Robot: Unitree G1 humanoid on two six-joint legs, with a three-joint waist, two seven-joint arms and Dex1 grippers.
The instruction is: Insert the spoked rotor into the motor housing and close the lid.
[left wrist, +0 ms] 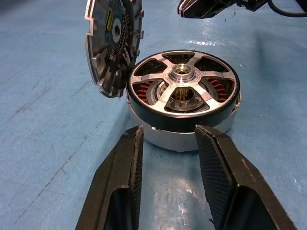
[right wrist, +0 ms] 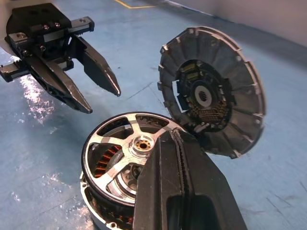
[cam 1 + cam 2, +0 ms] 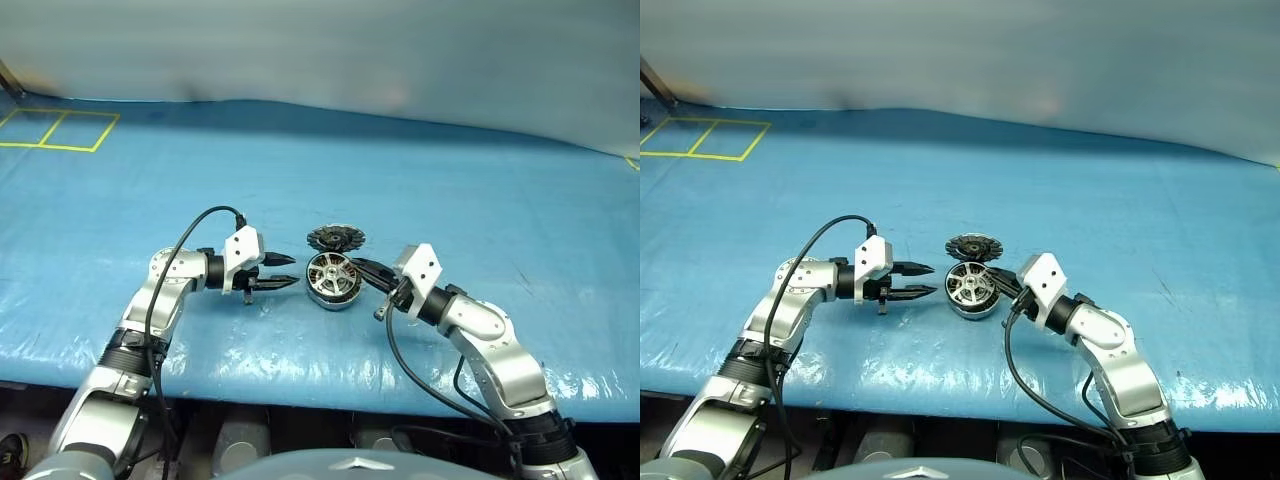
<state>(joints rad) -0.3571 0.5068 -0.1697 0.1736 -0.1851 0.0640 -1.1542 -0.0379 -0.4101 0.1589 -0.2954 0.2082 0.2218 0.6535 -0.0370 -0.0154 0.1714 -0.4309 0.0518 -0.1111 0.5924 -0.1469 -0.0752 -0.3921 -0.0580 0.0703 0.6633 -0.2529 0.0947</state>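
Rotor [image 1: 183,81] sat in housing [image 1: 184,136] between both grippers, lid [image 2: 213,91] stood open, left gripper [image 3: 283,272] parted, empty, right gripper [image 3: 362,268] closed over rotor, mid-tabletop [image 3: 500,170].

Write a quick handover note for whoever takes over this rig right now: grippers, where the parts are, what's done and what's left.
Left gripper: jaws open, empty, beside the motor housing, pointing at it.
Right gripper: jaws shut, holding nothing, tip over the rotor's rim on the other side.
Spoked rotor: already sitting in the housing on the blue table; whether it is fully seated, I cannot tell.
Lid: standing open, toothed face showing, joined at the housing's far edge.
Done: rotor inserted.
Left: swing the lid down onto the housing and press it closed.
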